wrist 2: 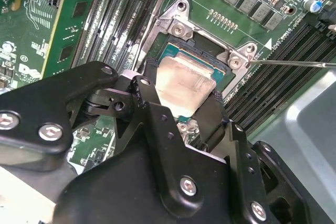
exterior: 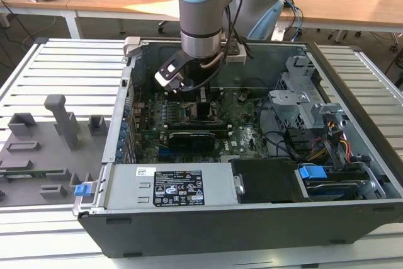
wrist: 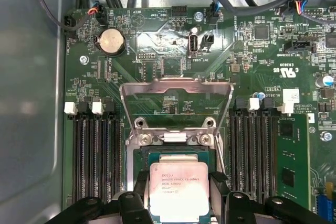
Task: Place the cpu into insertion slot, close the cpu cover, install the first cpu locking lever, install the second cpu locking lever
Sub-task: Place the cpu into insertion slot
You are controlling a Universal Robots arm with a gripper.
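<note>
Above insertion slot [wrist: 157, 157], claw [wrist: 179, 184] clasping printed cpu [wrist: 178, 195]

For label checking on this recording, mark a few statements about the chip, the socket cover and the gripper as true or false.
1. The thin silver metal-frame cpu cover lies shut over the socket. False: it stands raised open.
2. The black gripper has its fingers either side of the small square silver-topped cpu. True.
3. That cpu lies outside the computer case. False: it is at the square black insertion slot.
4. A round silver coin battery sits on the green board. True.
</note>
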